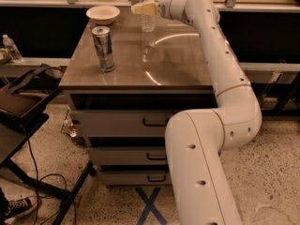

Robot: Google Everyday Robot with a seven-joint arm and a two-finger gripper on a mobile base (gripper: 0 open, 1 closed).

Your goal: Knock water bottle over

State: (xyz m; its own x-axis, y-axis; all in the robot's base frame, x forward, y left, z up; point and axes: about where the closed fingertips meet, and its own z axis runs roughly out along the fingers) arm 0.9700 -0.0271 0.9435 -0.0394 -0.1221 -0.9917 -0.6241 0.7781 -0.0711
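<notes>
The water bottle is clear plastic and stands upright at the far edge of the brown table. My gripper has pale yellow tips and points left at the bottle's mid height. It overlaps the bottle's middle and hides its label area. The white arm reaches in from the right and arches over the table. Whether the gripper touches the bottle does not show.
A silver-blue drink can stands at the table's front left. A white bowl sits at the far left corner. A small bottle stands on a shelf at left. Drawers are below; a black stand is at left.
</notes>
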